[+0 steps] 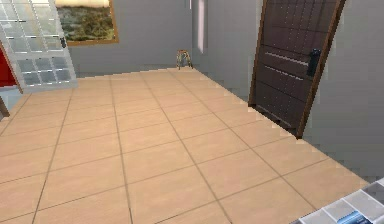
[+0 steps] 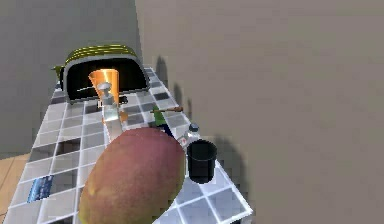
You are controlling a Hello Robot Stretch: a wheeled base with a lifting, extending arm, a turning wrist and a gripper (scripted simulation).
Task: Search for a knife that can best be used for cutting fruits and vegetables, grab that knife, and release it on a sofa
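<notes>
A slim silvery bottle stands upright on the tiled counter (image 2: 60,135) just in front of the toaster (image 2: 100,65), beyond the big reddish fruit (image 2: 135,182). I can't tell the gripper's state.

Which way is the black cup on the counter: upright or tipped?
Upright: the cup stands on the tiled counter, round rim facing up.

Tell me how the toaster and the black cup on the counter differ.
The toaster is shiny metal with a yellowish top; the black cup is plain and dark. The toaster is wide and boxy, the cup narrow and round. Both stand upright on the tiled counter.
</notes>
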